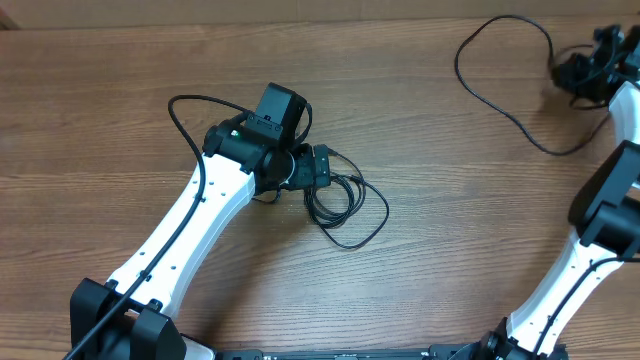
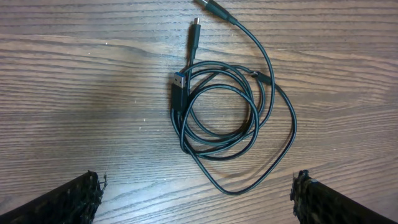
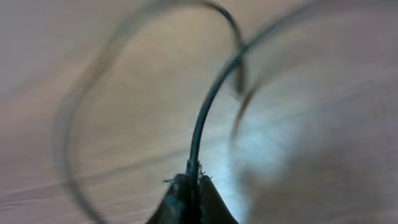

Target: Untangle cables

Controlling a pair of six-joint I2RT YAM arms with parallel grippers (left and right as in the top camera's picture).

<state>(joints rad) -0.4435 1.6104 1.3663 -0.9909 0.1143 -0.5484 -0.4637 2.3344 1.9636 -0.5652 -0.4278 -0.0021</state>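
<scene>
The left tool (image 2: pixel 198 202) hangs spread wide over the coiled cables (image 2: pixel 179 99) on the tabletop (image 2: pixel 74 93); the right tool (image 3: pixel 191 198) is pressed together, pinching one separate cable (image 3: pixel 202 118).

Soft, even light is falling on the table (image 1: pixel 450 250), casting faint shadows. The right wrist view is blurring, its cable (image 3: pixel 200 124) smearing.
</scene>
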